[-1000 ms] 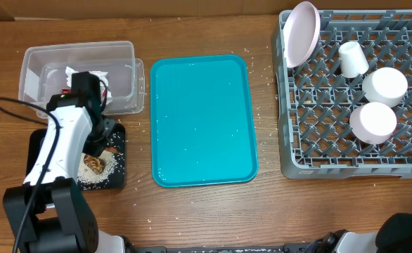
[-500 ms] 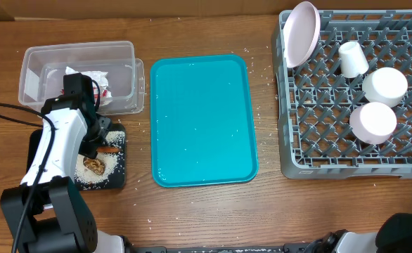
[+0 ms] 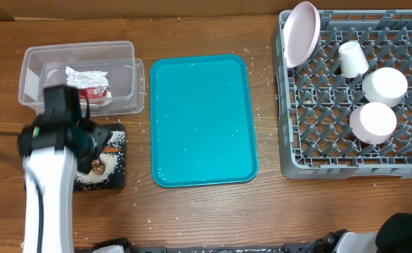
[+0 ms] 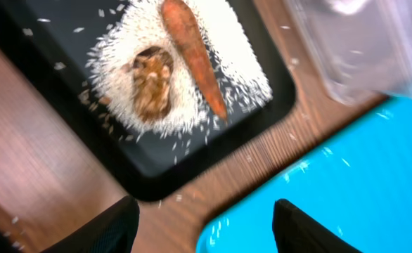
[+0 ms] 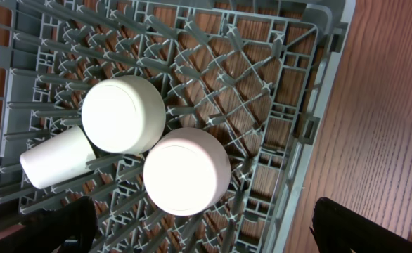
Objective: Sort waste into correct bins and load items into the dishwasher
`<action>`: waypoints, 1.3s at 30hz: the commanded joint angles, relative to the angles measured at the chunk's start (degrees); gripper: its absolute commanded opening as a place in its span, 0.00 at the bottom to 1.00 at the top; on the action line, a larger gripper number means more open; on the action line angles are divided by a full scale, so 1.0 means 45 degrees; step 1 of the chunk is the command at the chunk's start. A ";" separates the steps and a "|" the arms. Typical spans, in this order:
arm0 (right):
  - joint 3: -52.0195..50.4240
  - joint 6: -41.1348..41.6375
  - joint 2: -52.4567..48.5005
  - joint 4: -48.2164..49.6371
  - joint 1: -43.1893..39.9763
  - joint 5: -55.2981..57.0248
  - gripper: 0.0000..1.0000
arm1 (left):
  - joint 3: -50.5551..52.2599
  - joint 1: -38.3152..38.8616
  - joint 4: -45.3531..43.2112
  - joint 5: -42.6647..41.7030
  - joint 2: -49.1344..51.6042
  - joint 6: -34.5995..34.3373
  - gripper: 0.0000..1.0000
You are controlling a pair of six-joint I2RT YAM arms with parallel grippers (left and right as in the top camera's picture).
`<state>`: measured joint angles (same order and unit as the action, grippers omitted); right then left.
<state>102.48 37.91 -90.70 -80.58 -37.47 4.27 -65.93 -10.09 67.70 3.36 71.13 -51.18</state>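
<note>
Orange-brown stick (image 4: 192, 60) is laid flat on the rice (image 4: 241, 70) in the black tray (image 4: 150, 172), long axis diagonal in the wrist view, tapered end toward the teal tray (image 4: 346, 183); brown lump (image 4: 152, 81) just beside. Left hand (image 4: 206, 228) is seen open, empty, above it. Right hand (image 5: 206, 232) is open over the rack (image 5: 262, 84). Since a second ago the left arm has risen from the black tray
</note>
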 commanded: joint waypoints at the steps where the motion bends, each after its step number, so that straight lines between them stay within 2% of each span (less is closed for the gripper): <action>1: 0.0112 0.0063 0.0078 0.0068 -0.0024 0.0019 1.00 | 0.0860 0.0257 0.0549 -0.0228 -0.2283 0.0393 0.63; 3: 0.0112 0.0063 0.0078 0.0068 -0.0024 0.0019 1.00 | 0.1525 0.0461 0.0733 -0.0563 -0.3842 0.0811 0.63; 4: 0.0112 0.0063 0.0078 0.0068 -0.0024 0.0019 1.00 | 0.1870 0.0568 0.0840 -0.0753 -0.4624 0.0971 0.67; 6: 0.0112 0.0063 0.0078 0.0068 -0.0024 0.0019 1.00 | 0.2492 0.0699 0.1253 -0.1141 -0.6052 0.0996 1.00; 9: 0.0112 0.0063 0.0078 0.0068 -0.0024 0.0019 1.00 | 0.3118 0.0699 0.1957 -0.1681 -0.7635 0.0986 1.00; 13: 0.0112 0.0063 0.0078 0.0068 -0.0024 0.0019 1.00 | 0.3215 0.0699 0.2351 -0.1700 -0.8694 0.0952 1.00; 19: 0.0112 0.0063 0.0078 0.0068 -0.0024 0.0019 1.00 | 0.3215 0.0699 0.2341 -0.1700 -0.8786 0.0962 1.00; 25: 0.0112 0.0063 0.0078 0.0068 -0.0024 0.0015 1.00 | 0.3235 0.0704 0.2186 -0.1200 -0.8767 0.1943 1.00; 31: 0.0112 0.0063 0.0078 0.0068 -0.0024 0.0019 1.00 | 0.3891 0.1321 -0.0753 -0.2793 -0.8859 0.6504 1.00; 36: 0.0112 0.0063 0.0078 0.0068 -0.0024 0.0019 1.00 | 0.5955 0.2715 -0.4697 -0.2705 -0.9821 0.8762 1.00; 39: 0.0112 0.0063 0.0078 0.0068 -0.0024 0.0019 1.00 | 0.7674 0.2905 -0.6907 -0.2720 -1.0826 0.9583 1.00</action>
<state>102.48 37.93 -90.70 -80.58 -37.47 4.27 -36.99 2.24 40.40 -7.94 26.20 -17.06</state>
